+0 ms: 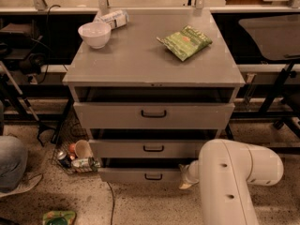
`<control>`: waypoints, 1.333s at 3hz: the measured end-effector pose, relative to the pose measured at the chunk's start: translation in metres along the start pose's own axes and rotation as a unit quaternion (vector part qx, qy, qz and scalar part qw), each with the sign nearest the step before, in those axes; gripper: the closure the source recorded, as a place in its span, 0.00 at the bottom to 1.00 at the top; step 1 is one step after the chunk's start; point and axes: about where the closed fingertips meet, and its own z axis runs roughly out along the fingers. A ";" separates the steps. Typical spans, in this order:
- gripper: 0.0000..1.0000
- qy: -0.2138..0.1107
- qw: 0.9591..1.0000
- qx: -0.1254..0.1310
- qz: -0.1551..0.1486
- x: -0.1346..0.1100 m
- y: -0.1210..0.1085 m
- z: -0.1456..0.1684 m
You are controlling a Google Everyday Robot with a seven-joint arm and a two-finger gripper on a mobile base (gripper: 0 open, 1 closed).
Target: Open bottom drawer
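Observation:
The grey cabinet has three drawers. The bottom drawer (140, 175) is the lowest, slimmest front, with a small dark loop handle (153, 176) at its centre; it stands slightly out from the cabinet. My gripper (186, 178) is at the drawer's right end, just right of the handle and low near the floor. My white arm (229, 182) covers only its right end. The middle drawer (150, 148) and top drawer (153, 115) sit above, each also slightly out.
On the cabinet top (140, 60) are a white bowl (94, 34), a plastic bottle lying down (112, 18) and a green snack bag (184, 41). A wire basket with cans and a cup (77, 156) sits on the floor at left. A person's knee (11, 161) is at far left.

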 end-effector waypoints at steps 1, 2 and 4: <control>0.69 0.004 1.000 -0.013 0.027 0.009 0.016 -0.010; 0.91 0.004 0.999 -0.014 0.040 0.013 0.026 -0.014; 1.00 -0.009 0.997 -0.010 0.071 0.010 0.055 -0.023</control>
